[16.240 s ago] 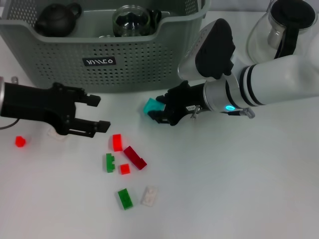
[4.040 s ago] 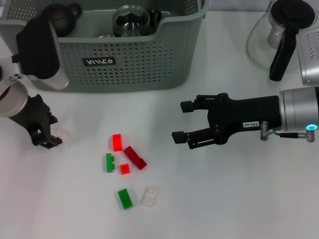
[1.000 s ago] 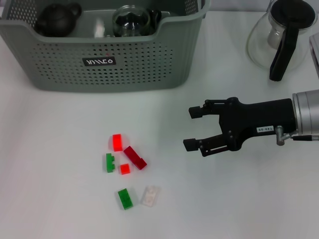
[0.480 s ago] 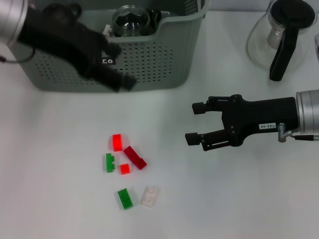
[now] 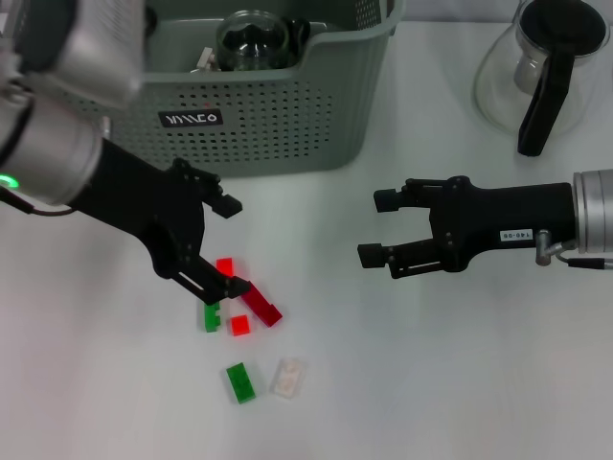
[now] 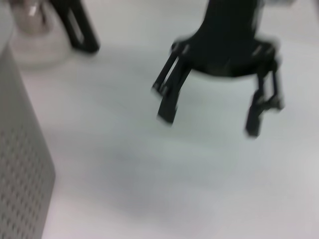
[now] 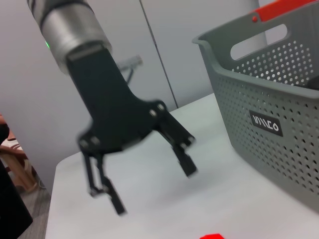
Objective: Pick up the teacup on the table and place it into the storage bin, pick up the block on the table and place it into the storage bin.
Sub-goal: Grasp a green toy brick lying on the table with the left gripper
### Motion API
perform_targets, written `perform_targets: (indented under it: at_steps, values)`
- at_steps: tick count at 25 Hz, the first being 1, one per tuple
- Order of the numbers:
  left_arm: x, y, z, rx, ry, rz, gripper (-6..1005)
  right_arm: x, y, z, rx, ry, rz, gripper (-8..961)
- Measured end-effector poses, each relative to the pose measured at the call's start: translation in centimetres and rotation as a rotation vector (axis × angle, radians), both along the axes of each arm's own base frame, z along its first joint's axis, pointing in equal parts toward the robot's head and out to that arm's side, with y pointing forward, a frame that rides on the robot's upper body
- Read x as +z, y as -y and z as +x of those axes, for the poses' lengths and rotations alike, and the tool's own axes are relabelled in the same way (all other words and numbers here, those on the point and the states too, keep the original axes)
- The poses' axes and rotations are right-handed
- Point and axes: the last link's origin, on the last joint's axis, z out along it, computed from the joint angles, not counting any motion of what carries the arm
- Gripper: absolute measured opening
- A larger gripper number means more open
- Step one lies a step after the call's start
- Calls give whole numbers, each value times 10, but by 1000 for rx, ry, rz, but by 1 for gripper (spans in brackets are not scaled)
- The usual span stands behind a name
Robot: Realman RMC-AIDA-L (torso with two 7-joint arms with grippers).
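Note:
Several small blocks lie on the white table: a bright red block (image 5: pixel 225 265), a dark red one (image 5: pixel 261 306), a green one (image 5: pixel 211 317), a small red one (image 5: pixel 239 326), another green one (image 5: pixel 241 381) and a clear one (image 5: pixel 287 376). My left gripper (image 5: pixel 231 247) hangs open right over the bright red block, holding nothing. My right gripper (image 5: pixel 375 228) stands open and empty to the right of the blocks. The grey-green storage bin (image 5: pixel 287 115) stands at the back. No teacup shows on the table. In the right wrist view the left gripper (image 7: pixel 154 189) is open beside the bin (image 7: pixel 279 144).
A clear glass pot (image 5: pixel 541 67) with a black handle stands at the back right. A dark glass vessel (image 5: pixel 253 38) sits inside the bin. The left wrist view shows the right gripper (image 6: pixel 214 117), the bin wall (image 6: pixel 20 174) and the glass pot (image 6: pixel 35 35).
My left arm has swung down from the bin's front to above the red blocks, fingers open. The right gripper has barely shifted to the right.

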Motion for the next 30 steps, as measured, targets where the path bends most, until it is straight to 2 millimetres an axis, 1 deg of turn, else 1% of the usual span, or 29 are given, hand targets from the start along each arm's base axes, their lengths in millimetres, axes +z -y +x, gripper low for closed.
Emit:
perform_targets:
  at_steps: [5, 10, 19, 30]
  values:
    - [-32, -10, -10, 31, -190, 30, 950, 0, 0, 0, -7, 0, 1, 939]
    - [-60, -12, -9, 20, -325, 45, 945, 0, 0, 0, -9, -2, 1, 940]
    - [-75, -15, -4, -11, -428, 98, 936, 0, -1, 1, -16, 3, 8, 940]
    - [-81, -18, -2, -45, -468, 122, 926, 0, 0, 4, -23, 3, 10, 939]
